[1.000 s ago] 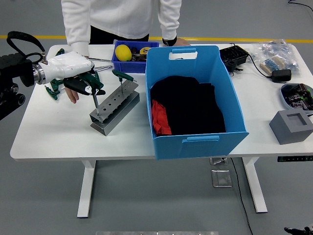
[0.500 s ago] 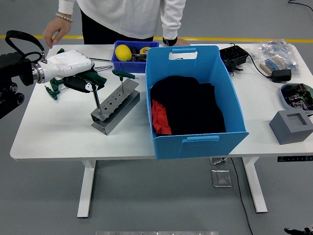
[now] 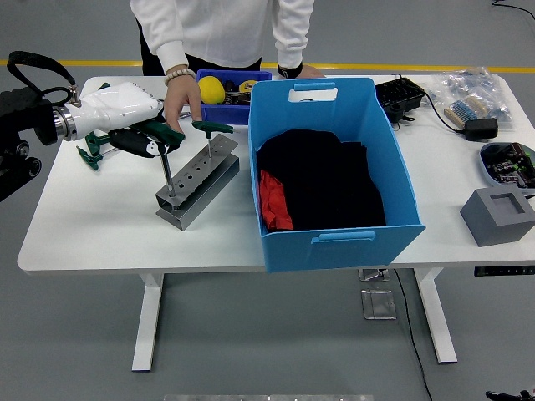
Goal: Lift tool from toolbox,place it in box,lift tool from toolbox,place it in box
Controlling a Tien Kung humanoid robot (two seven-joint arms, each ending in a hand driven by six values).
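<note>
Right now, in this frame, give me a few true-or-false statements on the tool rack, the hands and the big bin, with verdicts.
1. The left robot hand grips a green-handled tool whose shaft stands in the metal rack. True.
2. The large blue bin is empty. False: it holds black and red cloth.
3. A person's hand reaches down near the rack's far end. True.
4. The rack sits right of the bin. False: it sits left of it.
5. The right robot hand hovers over the bin. False: it is at the bottom right corner of the view.
</note>
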